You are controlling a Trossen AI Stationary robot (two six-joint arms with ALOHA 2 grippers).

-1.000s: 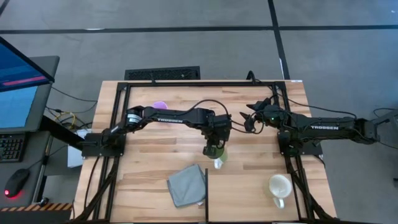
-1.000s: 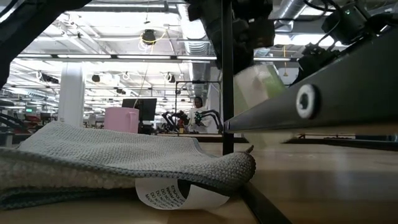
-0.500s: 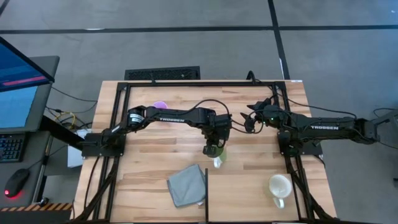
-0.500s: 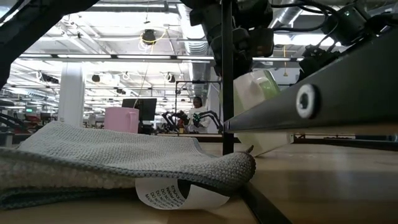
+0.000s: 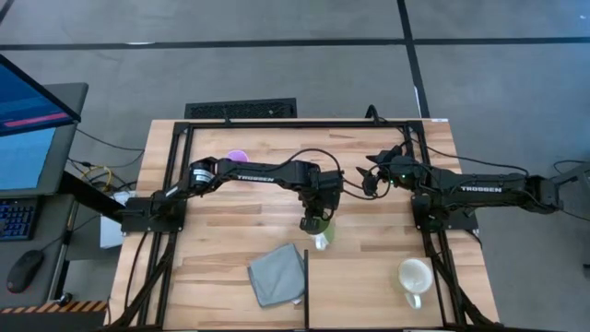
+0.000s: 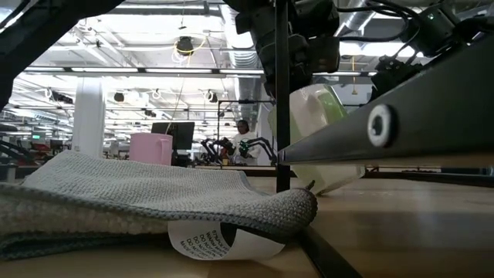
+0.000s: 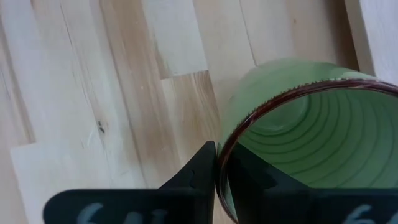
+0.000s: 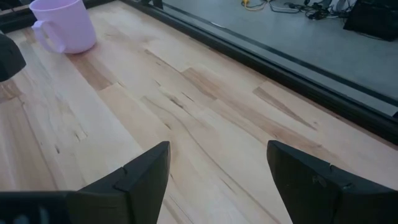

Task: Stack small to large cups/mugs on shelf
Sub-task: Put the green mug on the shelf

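Left hand [image 5: 316,224] pinched nearly closed mid-table; right hand [image 5: 372,175] spread wide.

Grey floor [image 5: 277,55] (dark seams), monitor [image 5: 28,120] beside table.

Green mug [image 7: 298,137], lilac mug [image 8: 62,25], grey cloth [image 5: 277,274]

"TROSSEN" reads on both arms: left arm [image 5: 251,177], perhaps clearer on right arm [image 5: 481,189].
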